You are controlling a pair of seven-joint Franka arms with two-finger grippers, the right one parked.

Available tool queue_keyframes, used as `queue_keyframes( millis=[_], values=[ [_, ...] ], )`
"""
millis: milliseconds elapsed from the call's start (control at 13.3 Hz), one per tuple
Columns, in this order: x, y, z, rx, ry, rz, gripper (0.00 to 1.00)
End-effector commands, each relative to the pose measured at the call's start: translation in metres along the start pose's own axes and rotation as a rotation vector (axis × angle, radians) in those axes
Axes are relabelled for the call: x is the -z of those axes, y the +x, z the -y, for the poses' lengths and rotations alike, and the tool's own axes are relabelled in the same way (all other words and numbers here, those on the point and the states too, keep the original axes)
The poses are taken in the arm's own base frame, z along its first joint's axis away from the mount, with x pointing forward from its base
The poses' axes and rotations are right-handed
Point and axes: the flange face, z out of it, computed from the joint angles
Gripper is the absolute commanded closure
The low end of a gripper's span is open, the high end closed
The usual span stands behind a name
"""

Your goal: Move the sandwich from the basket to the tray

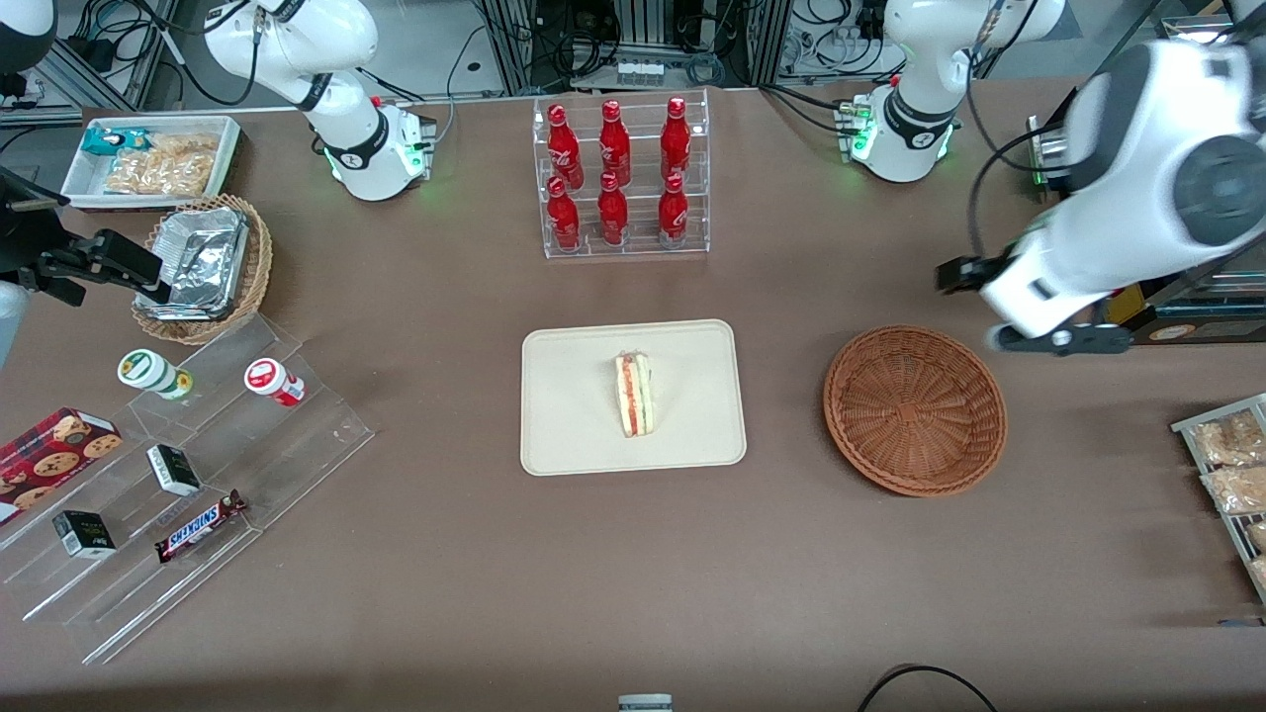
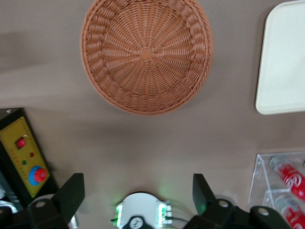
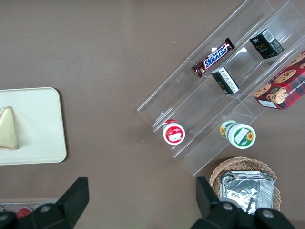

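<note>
The sandwich (image 1: 634, 396), a pale wedge with red and green layers, lies in the middle of the cream tray (image 1: 574, 415); it also shows in the right wrist view (image 3: 8, 129) on the tray (image 3: 38, 124). The reddish-brown wicker basket (image 1: 915, 410) stands empty beside the tray, toward the working arm's end. My left gripper (image 1: 1060, 340) hangs high above the table, farther from the front camera than the basket, open and empty. In the left wrist view the gripper (image 2: 138, 193) is open over bare table, with the basket (image 2: 146, 52) and a tray corner (image 2: 286, 57) in sight.
A clear rack of red bottles (image 1: 620, 178) stands farther back than the tray. A foil-filled lighter basket (image 1: 203, 267), a white snack bin (image 1: 148, 158) and a stepped acrylic shelf (image 1: 188, 475) lie toward the parked arm's end. Snack packets (image 1: 1231, 475) and a yellow control box (image 2: 24, 157) lie toward the working arm's.
</note>
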Motion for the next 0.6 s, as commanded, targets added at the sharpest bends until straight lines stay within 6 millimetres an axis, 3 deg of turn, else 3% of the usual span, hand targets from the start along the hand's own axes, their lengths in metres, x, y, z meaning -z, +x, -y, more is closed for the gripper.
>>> queue_keyframes(
  millis=[0, 225, 525],
  values=[
    [0.035, -0.012, 0.042, -0.054, -0.04, -0.039, 0.0],
    [0.062, -0.015, 0.066, -0.025, -0.042, -0.102, 0.0],
    [0.07, -0.02, 0.063, -0.027, -0.035, -0.115, 0.0]
  ],
)
